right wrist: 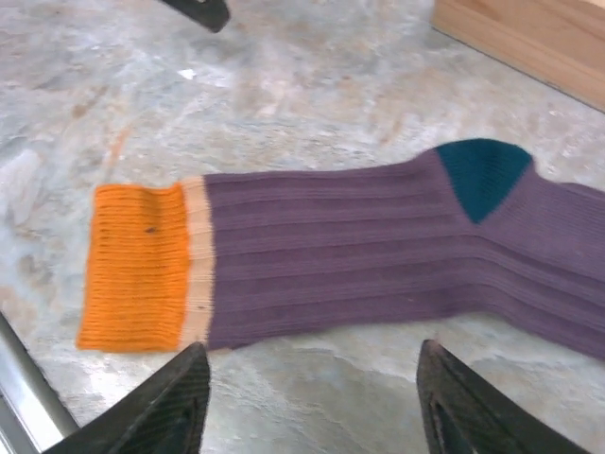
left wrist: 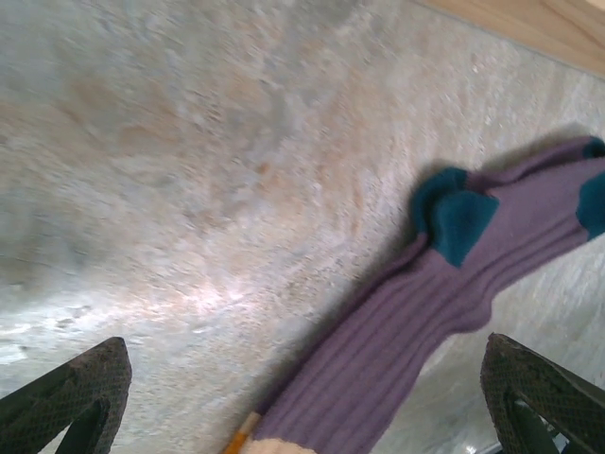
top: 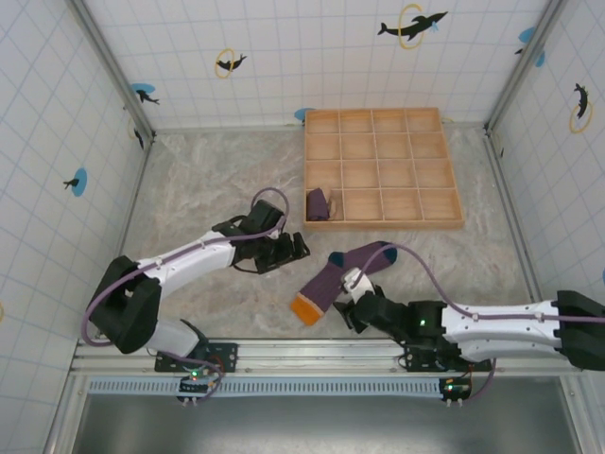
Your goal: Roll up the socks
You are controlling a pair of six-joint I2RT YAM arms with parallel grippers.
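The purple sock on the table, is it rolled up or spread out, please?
Spread out: the sock lies flat at full length, orange cuff unrolled.

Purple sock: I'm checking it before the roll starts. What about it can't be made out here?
- Top view: the right gripper hides part of the purple sock.
- Right wrist view: its toe runs off the right edge.
- Left wrist view: the bottom edge cuts off its cuff.
- Top view: the purple bundle in the wooden tray is too small to tell how it is rolled.
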